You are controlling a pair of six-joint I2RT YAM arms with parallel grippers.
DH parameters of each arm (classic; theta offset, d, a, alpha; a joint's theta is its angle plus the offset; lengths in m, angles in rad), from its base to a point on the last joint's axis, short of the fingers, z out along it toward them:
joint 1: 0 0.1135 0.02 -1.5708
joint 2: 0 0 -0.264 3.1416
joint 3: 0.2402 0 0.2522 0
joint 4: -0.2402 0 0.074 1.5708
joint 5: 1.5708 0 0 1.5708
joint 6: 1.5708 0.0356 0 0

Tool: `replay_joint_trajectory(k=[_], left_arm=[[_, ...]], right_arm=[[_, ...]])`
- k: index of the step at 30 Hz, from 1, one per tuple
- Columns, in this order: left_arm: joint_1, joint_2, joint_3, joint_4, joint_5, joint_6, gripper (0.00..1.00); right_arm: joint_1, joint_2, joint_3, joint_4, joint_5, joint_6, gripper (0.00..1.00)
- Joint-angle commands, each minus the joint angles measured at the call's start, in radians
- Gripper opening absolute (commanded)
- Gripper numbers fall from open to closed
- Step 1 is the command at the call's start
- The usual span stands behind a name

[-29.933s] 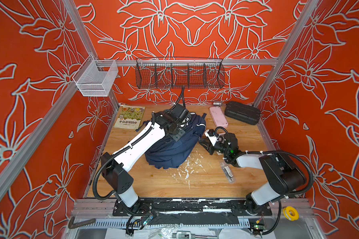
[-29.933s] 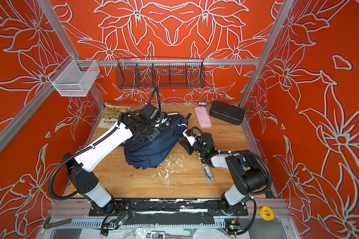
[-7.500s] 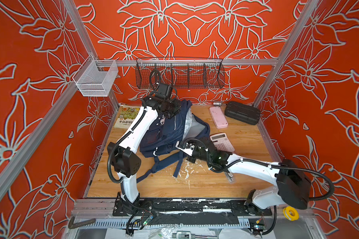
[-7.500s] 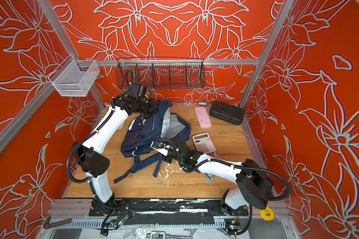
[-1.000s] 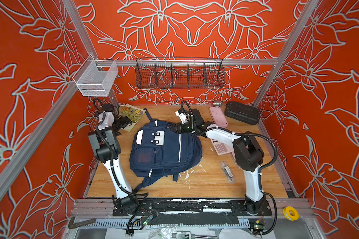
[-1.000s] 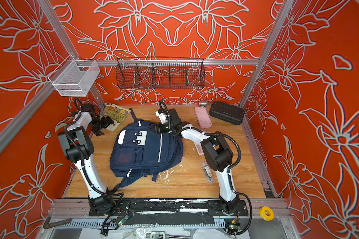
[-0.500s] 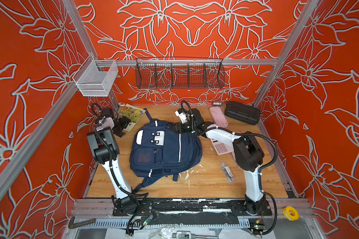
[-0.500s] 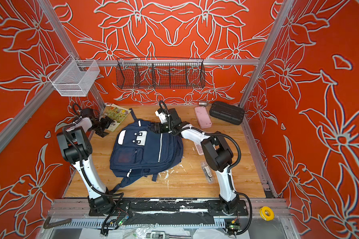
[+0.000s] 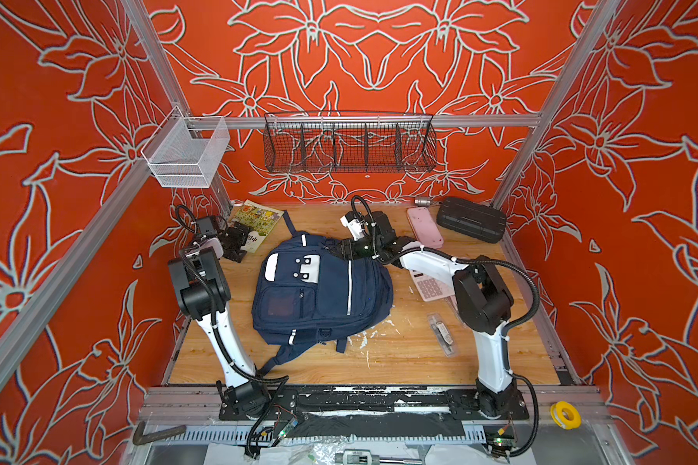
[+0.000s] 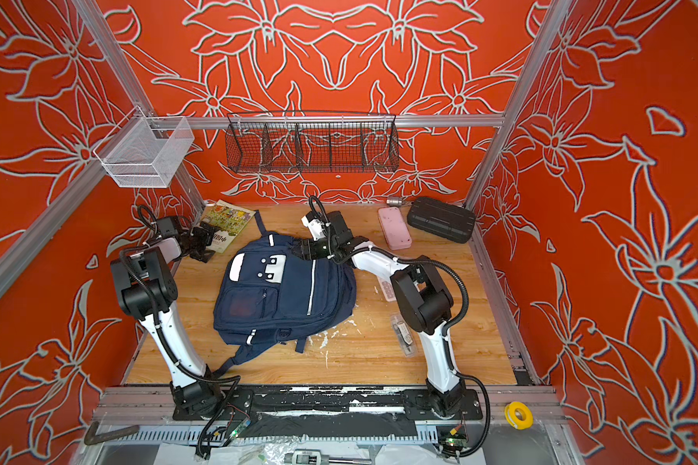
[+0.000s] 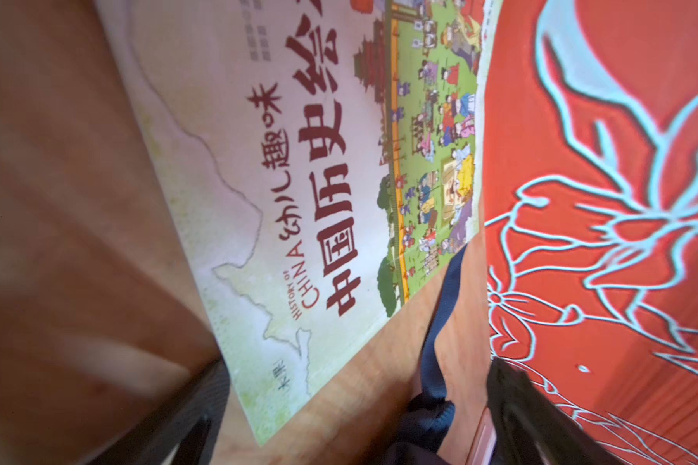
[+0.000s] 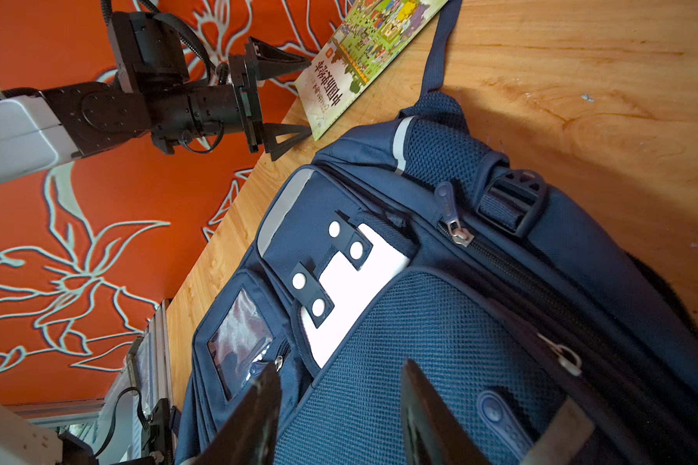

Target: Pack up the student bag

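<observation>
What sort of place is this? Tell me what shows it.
Likely a robot test cell: left arm and right arm bolted before a wooden tabletop, orange flower-patterned walls on an aluminium frame, a book near the student bag.

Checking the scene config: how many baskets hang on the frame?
2. A white mesh basket hangs at the rear left corner. A long black wire basket hangs from the back rail, centred. Both top views show the whole cell, so none seems hidden.
</observation>
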State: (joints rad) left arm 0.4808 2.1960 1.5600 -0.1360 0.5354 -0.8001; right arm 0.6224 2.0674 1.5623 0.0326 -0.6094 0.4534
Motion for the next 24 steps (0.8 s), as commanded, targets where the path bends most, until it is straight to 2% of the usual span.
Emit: replay_joint_trajectory(k=[1, 3, 6, 10, 19, 24], left_arm=[[-0.028, 0.049, 0.013, -0.149, 0.001, 0.083, 0.96], [-0.048, 0.003, -0.001, -0.194, -0.006, 0.140, 0.94], [-0.076, -0.079, -0.006, -0.253, -0.082, 0.234, 0.92], [-0.099, -0.111, 0.070, -0.314, -0.187, 0.324, 0.92], [-0.112, 0.130, 0.393, -0.398, -0.274, 0.373, 0.91], [-0.116, 0.374, 0.757, -0.669, -0.329, 0.379, 0.93]], right_arm=[[0.002, 0.020, 0.040, -0.016, -0.009, -0.005, 0.49], [0.002, 0.030, 0.048, -0.017, -0.011, -0.003, 0.49], [0.003, 0.038, 0.050, 0.012, -0.023, 0.011, 0.49], [0.005, 0.043, 0.038, 0.064, -0.038, 0.035, 0.48], [0.012, 0.042, 0.008, 0.072, -0.045, 0.041, 0.47], [0.014, 0.046, 0.015, 0.066, -0.044, 0.035, 0.47]])
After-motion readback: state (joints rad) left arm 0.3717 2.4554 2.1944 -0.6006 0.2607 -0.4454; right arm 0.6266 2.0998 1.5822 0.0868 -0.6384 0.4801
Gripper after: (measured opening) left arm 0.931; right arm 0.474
